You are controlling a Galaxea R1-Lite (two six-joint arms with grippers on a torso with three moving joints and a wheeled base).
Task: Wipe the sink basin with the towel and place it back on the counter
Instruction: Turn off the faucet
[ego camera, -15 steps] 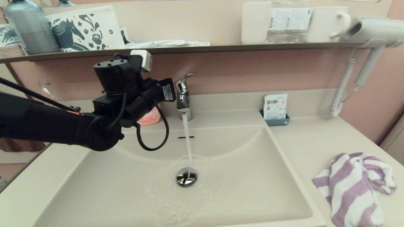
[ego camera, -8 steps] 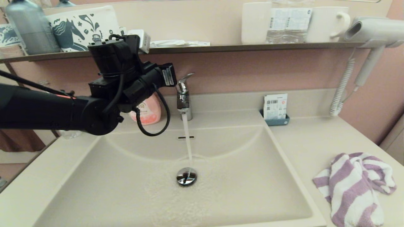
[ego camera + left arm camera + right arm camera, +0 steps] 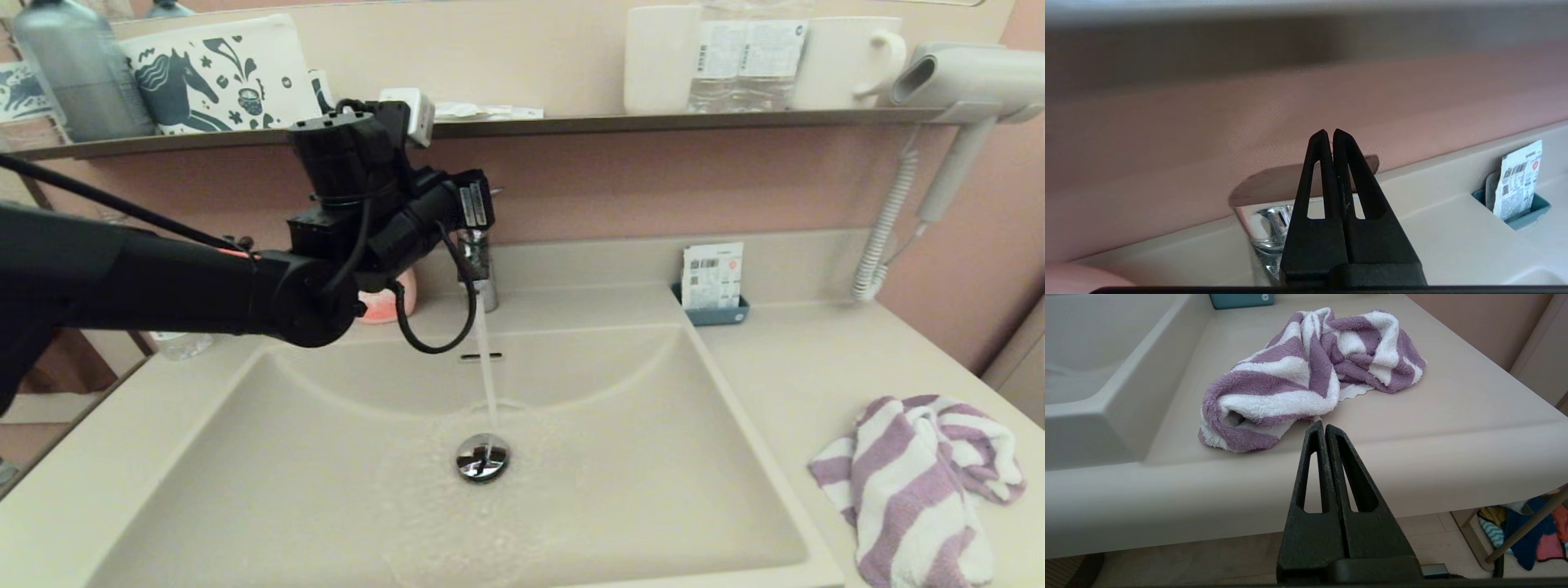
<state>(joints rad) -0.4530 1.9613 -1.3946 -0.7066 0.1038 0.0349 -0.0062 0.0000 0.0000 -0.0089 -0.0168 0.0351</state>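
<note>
Left gripper [image 3: 1329, 132]: fingers pressed together, empty, raised at the faucet [image 3: 478, 269] lever behind the sink basin [image 3: 620, 457]. Water runs onto the drain plug [image 3: 482, 456]. Towel [image 3: 914, 482]: bunched on the counter [image 3: 800, 367], right of the basin. Right gripper [image 3: 1324, 424]: closed, empty, off the counter's near edge.

one crumpled purple-and-white striped terry towel [image 3: 918, 482] is counted on the smooth beige surface [image 3: 816, 376]. one rectangular beige sink basin [image 3: 653, 490] is seen, with one round chrome drain plug [image 3: 482, 456], one small overflow slot [image 3: 481, 356] and one chrome tap [image 3: 478, 261] running a single stream of water. on the dark narrow shelf [image 3: 653, 124], two white cups [image 3: 661, 57] are counted, and one grey bottle [image 3: 77, 69]. one pale wall-hung hair dryer [image 3: 963, 82] is seen, and one pink rounded bottle [image 3: 388, 298]. two black grippers are counted, left gripper [image 3: 1329, 134] and right gripper [image 3: 1321, 426], each with two fingers pressed together.
</note>
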